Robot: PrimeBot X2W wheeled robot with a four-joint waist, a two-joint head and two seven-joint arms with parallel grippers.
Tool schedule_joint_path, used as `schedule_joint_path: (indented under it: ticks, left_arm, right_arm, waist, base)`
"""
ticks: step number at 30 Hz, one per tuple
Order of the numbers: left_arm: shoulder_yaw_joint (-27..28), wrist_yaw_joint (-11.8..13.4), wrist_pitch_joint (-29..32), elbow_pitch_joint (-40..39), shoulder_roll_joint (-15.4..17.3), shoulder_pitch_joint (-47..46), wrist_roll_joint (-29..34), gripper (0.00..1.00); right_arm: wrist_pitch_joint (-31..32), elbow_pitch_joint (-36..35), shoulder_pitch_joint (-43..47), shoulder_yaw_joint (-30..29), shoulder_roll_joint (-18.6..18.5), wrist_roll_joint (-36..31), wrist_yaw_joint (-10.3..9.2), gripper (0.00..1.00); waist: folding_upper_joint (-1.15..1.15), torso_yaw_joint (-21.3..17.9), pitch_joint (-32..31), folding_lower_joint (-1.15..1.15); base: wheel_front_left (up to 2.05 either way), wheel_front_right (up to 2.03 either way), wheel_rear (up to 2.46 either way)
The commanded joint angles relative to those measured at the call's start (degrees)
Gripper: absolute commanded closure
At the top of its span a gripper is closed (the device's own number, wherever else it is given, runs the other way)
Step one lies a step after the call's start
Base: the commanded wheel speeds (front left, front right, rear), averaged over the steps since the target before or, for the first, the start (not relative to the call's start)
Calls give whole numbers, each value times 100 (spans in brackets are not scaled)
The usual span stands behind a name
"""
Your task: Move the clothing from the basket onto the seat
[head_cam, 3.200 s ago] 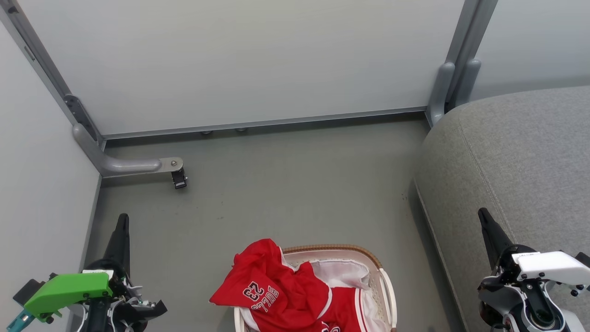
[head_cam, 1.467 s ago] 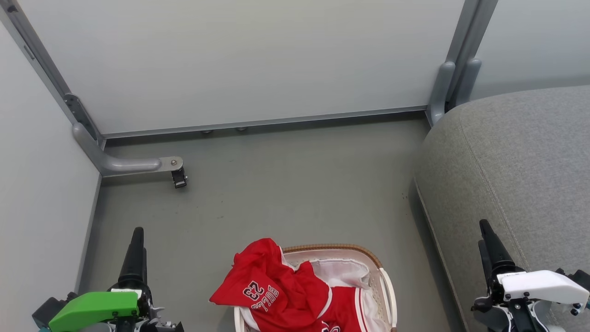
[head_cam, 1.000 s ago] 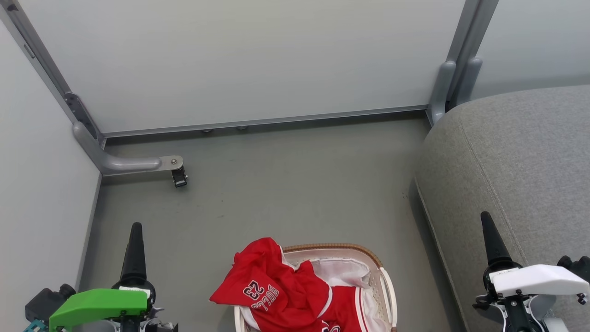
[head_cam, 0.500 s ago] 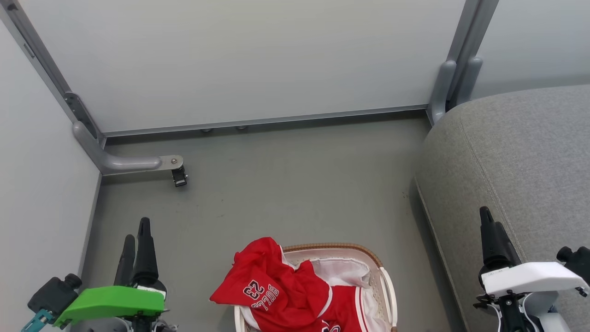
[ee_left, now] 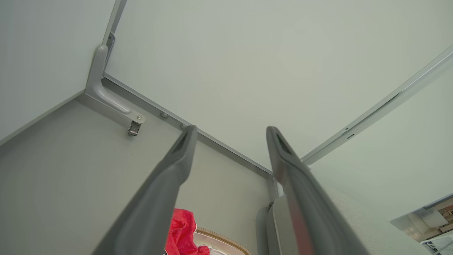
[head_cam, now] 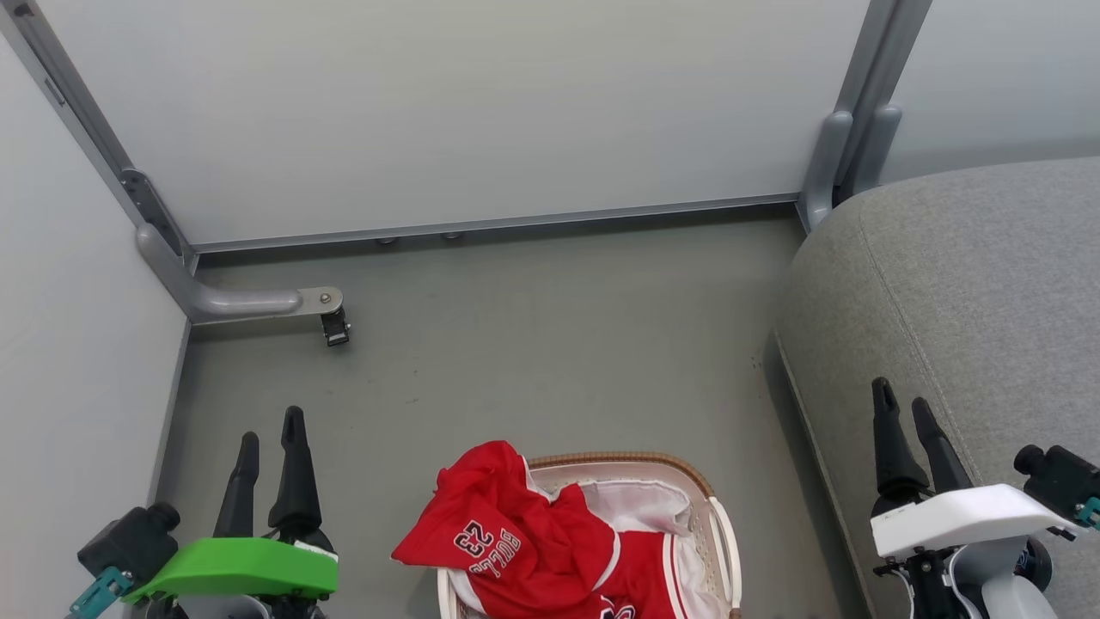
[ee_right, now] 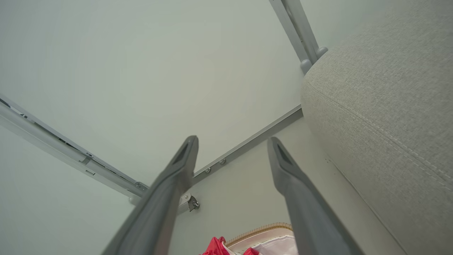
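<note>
Looking down from my head: the clothing [head_cam: 516, 542] is a red heap in the basket [head_cam: 620, 462], which sits on the floor [head_cam: 533, 361]. One fold with white lettering spills over the rim on my left, and the white liner [head_cam: 640, 503] shows beside it.
Seat, head view: the seat [head_cam: 971, 284] stands to the right of the basket, near it but apart. None of the red cloth is on the part I can see.
Left side, head view: my left fingers [head_cam: 290, 473] hang over the floor left of the basket, spread, with nothing between them.
Right side, head view: my right fingers [head_cam: 889, 447] hang at the seat's front edge, spread and holding nothing.
Left wrist view: my left fingers [ee_left: 173, 170] stand wide apart and bare. A corner of the clothing [ee_left: 182, 226] and the basket [ee_left: 216, 239] rim lie low between them.
Right wrist view: my right fingers [ee_right: 177, 173] are just as wide and bare. The seat [ee_right: 382, 99] is alongside, and the basket [ee_right: 262, 230] and a scrap of the clothing [ee_right: 216, 247] are at the bottom.
Handling: I judge the cloth light, limp and rather slick. It should sag and trail rather than keep a shape, and there is nothing in it to break.
Where to hold: I would take the bunched fold draped over the rim, pinching deep to gather several layers and keeping clear of the liner.
</note>
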Motion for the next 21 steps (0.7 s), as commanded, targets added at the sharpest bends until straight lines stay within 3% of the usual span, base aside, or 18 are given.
schedule_joint_path:
  ticks: [1, 21]
  left_arm:
    - [-24, 33, -52, -68, 41, 37, 208, 0]
    - [-281, 108, -336, 99, 51, 109, 1481, 0]
  right_arm:
    - [-54, -85, 54, 41, -41, -230, 1, 0]
    - [-340, 56, 58, 230, -52, -1742, 1, 0]
  waist:
    - [38, 0, 2, 0]
    - [49, 19, 44, 0]
  base:
    - [0, 0, 0]
    - [0, 0, 0]
